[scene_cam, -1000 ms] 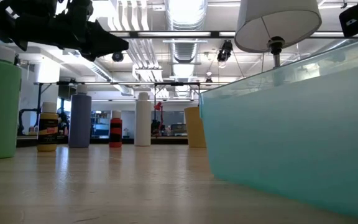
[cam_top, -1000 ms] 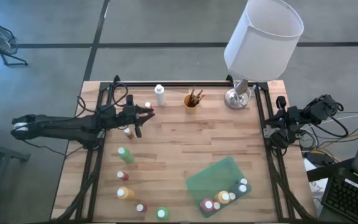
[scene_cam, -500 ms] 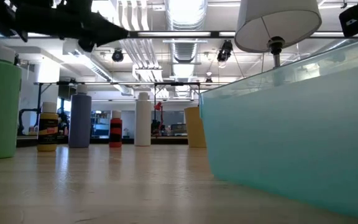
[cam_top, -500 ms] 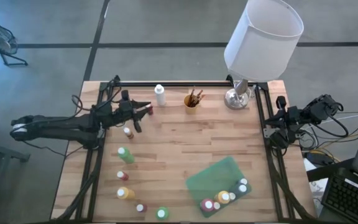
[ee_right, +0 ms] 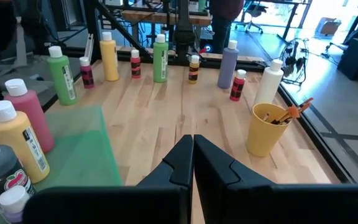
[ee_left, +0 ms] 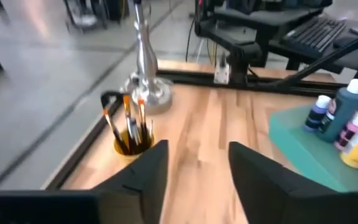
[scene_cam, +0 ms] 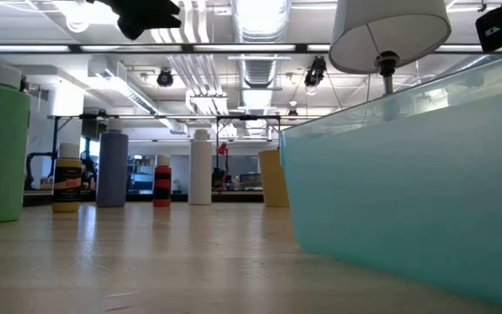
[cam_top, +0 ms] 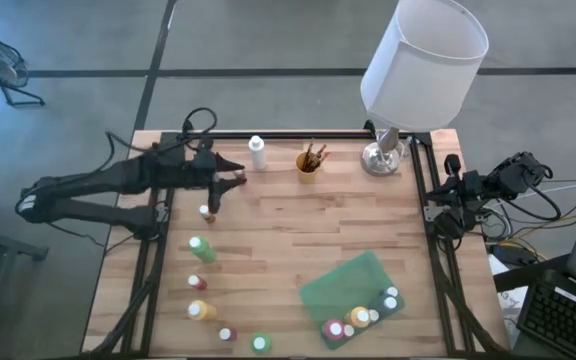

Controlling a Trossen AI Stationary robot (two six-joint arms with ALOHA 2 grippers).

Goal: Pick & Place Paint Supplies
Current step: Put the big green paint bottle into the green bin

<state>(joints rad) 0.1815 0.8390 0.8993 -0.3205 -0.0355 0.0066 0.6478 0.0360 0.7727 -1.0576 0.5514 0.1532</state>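
We see the left claw (cam_top: 240, 178) raised above the worktop's far left area, its fingers (ee_left: 143, 176) spread apart and holding nothing. The right claw (ee_right: 192, 163) waits above the right edge, pressed closed. Paint bottles (cam_top: 201, 249) stand along the left edge, more sit on a green tray (cam_top: 338, 283) near the front right corner, and brushes (cam_top: 313, 155) fill a yellow cup (cam_top: 308, 166) by the far edge.
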